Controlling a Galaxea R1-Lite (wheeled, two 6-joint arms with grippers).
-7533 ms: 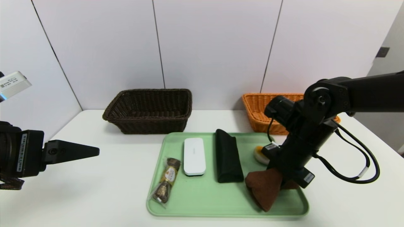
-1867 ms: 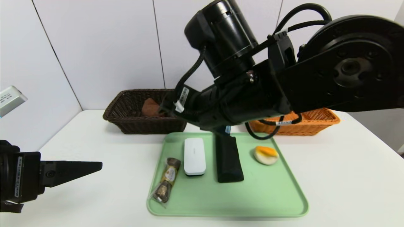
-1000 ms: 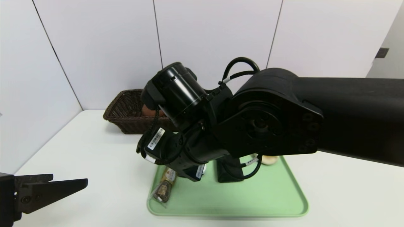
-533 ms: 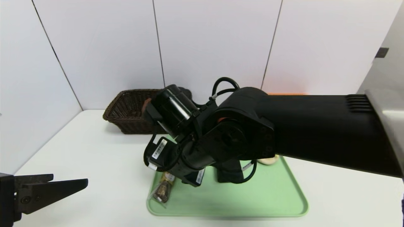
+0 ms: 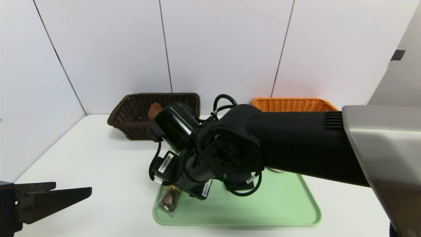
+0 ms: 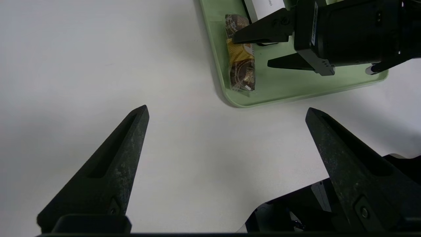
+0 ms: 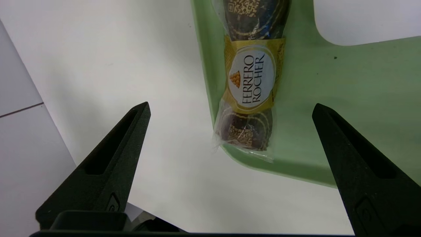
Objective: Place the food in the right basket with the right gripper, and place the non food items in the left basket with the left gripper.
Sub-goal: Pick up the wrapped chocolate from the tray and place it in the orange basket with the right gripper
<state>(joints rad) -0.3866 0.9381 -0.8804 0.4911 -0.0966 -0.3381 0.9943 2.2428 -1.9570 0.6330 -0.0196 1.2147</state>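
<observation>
Overhead, in the head view, the right arm (image 5: 227,144) reaches across the green tray (image 5: 263,204), its claw mostly hidden. The Ferrero Rocher pack (image 5: 169,200) lies in the tray's near left corner, partly covered. A black folded cloth roll (image 5: 239,181) and a sliver of the cream bun (image 5: 275,170) show past the arm. The brown towel (image 5: 154,110) sits in the dark brown wicker basket (image 5: 131,125); the orange wicker basket (image 5: 292,105) stands at the right. The left gripper (image 5: 73,188) is parked over the white table (image 5: 108,164), jaws wide, holding nothing.

In the left wrist view, the right gripper (image 6: 250,51) hovers open by the pack, near the white slab (image 6: 267,7).

In the right wrist view, its fingers stand wide apart and empty, the wrapped chocolates lined up between them.
</observation>
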